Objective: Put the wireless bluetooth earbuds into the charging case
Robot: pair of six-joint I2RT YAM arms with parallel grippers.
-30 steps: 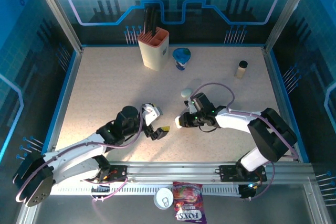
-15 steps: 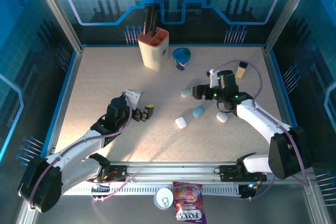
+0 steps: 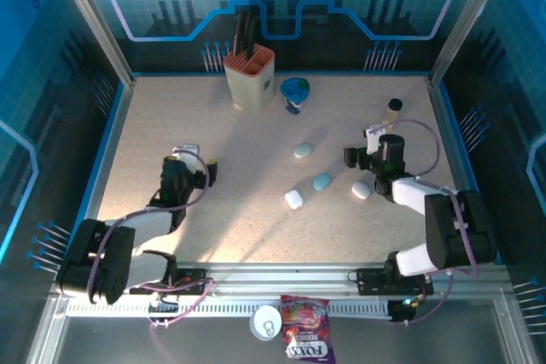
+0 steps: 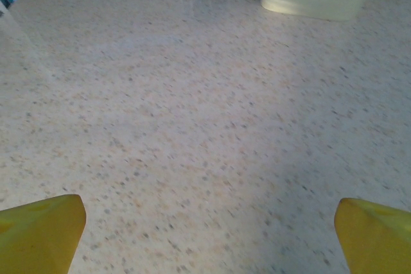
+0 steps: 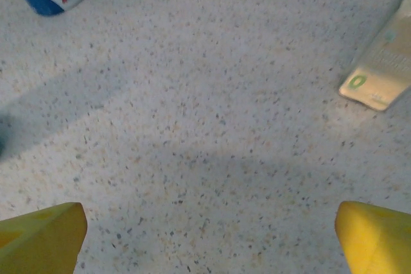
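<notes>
**Both Jaws Wide, Nothing Held**

The left gripper [image 4: 205,232] and right gripper [image 5: 207,235] stand spread over bare table [image 3: 171,117] (yellow fingertips [image 4: 38,229] far apart). Four charging cases [image 3: 322,182] lie between the arms, one white case [image 3: 362,188] near the right gripper. A cup [image 3: 295,94] and bottle [image 3: 392,112] stand beyond.

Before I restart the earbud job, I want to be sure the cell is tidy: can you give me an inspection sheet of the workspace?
Surface: speckled table, no spill seen.
Job's things: pale teal case, teal case, white case, second white case, lying apart; earbuds too small to tell.
Clutter: utensil holder, blue cup, small bottle at the back.
Hands: left hand and right hand open, holding nothing.
Cables: purple cable looped over each arm.
Surroundings: blue walls; candy bag outside the front rail.
</notes>
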